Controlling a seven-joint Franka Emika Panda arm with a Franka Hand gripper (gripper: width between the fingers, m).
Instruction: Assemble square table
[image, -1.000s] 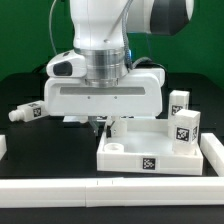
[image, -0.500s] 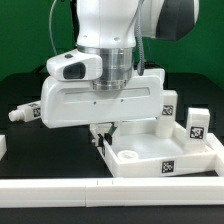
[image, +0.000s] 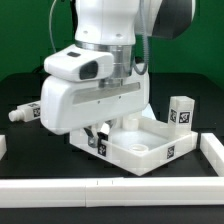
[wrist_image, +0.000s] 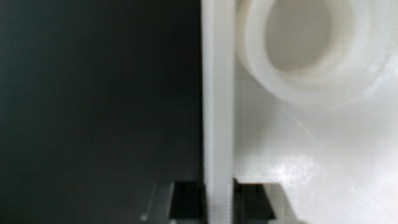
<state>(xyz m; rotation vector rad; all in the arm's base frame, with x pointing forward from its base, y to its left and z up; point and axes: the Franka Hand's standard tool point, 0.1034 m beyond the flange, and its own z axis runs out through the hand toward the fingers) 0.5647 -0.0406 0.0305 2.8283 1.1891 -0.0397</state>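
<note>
White plastic, moulded: the square table (image: 140, 150), a slab lying rim-up on the black work surface (image: 30, 150). It sits under and just in front of the arm, skewed to the rails rather than square to them.

Grip: the gripper (image: 97, 136) is closed to a narrow pinch on the slab's raised rim (wrist_image: 217, 100), at the wall on the exterior view's left. In the wrist view the thin wall runs straight between the two dark fingers (wrist_image: 183, 200), with a round corner socket (wrist_image: 302, 45) just inside it. Whether the slab rests flat or has one edge lifted cannot be told.

Step in hand, as judged: shifting or turning the slab by its rim to set it up for the other legs.

Handling notes:
- The wall is thin and smooth, so the pinch wants to stay deep and square on it.
- The move wants to be slow and level, so that the slab slides rather than tips or twists out.
- The slab should end up steady, with its free sockets open from above.

Items nearby:
- Lying leg (image: 27, 112), tagged, well apart on the exterior view's left. Not in the way.
- Upright leg (image: 181, 111), tagged, standing in the slab's corner on the exterior view's right. It turns with the slab.
- Front rail (image: 110, 187), near the slab's closest corner, and side rail (image: 211, 150). Both bound the travel, and a corner could catch on either.

Other legs: none in view; the arm hides much of the scene behind it.
</note>
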